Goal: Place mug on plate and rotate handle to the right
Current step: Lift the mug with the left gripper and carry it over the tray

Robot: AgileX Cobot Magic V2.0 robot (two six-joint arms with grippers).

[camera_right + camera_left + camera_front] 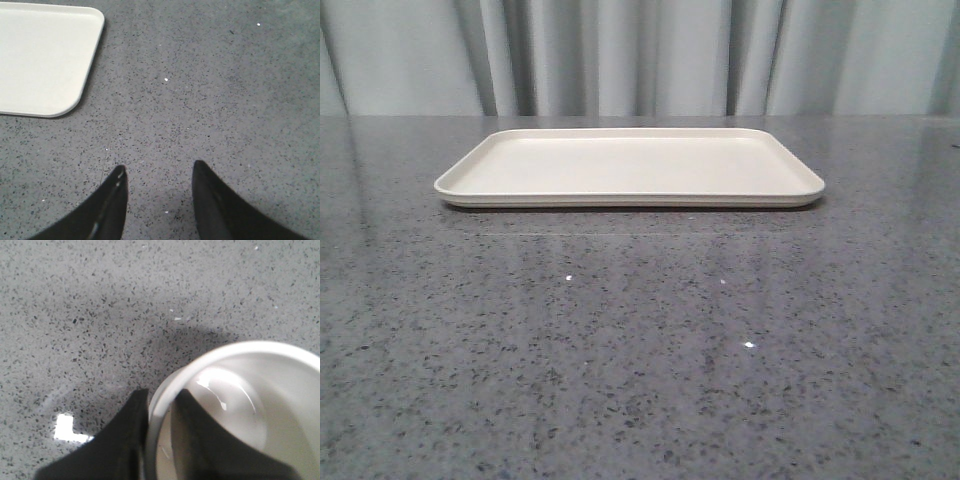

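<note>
While the plate point(630, 168) sits bare on the grey speckled table point(640, 340), the mug point(240, 405) is pinched at its rim by the left gripper point(162, 412), one finger inside, one outside, above the table. The right gripper point(159, 175) is held spread apart, nothing between, near the plate's corner.

The desk point(640, 350) is polished grey speckled stone, glossy. The plate point(630, 165) looks matt cream plastic. The mug point(250, 405) is smooth, glossy white ceramic inside.
</note>
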